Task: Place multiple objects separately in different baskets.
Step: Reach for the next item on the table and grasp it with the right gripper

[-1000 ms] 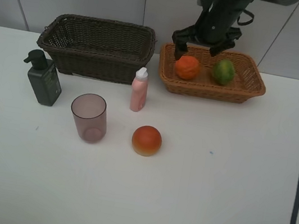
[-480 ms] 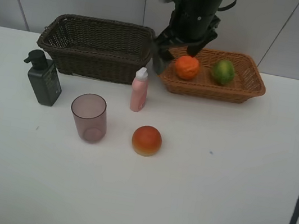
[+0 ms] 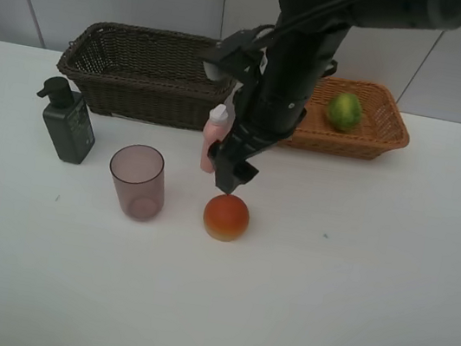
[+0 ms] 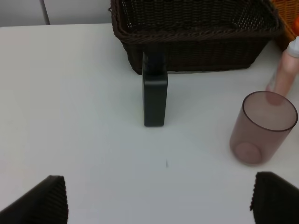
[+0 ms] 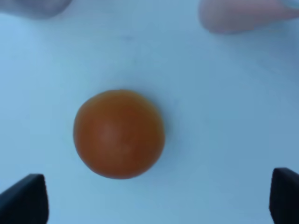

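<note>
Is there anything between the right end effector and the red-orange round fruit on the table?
Nothing visible does. The open right end effector hangs just above the red-orange round fruit, and the wrist view shows only bare table around the fruit. The pink bottle stands to one side, not in the path.

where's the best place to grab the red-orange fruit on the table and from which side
Grip the red-orange fruit across its widest middle, coming straight down. It is round with no handle or flat side, nothing touches it, and the open right claw hangs just above it. Coming from above also keeps clear of the pink bottle behind it.
</note>
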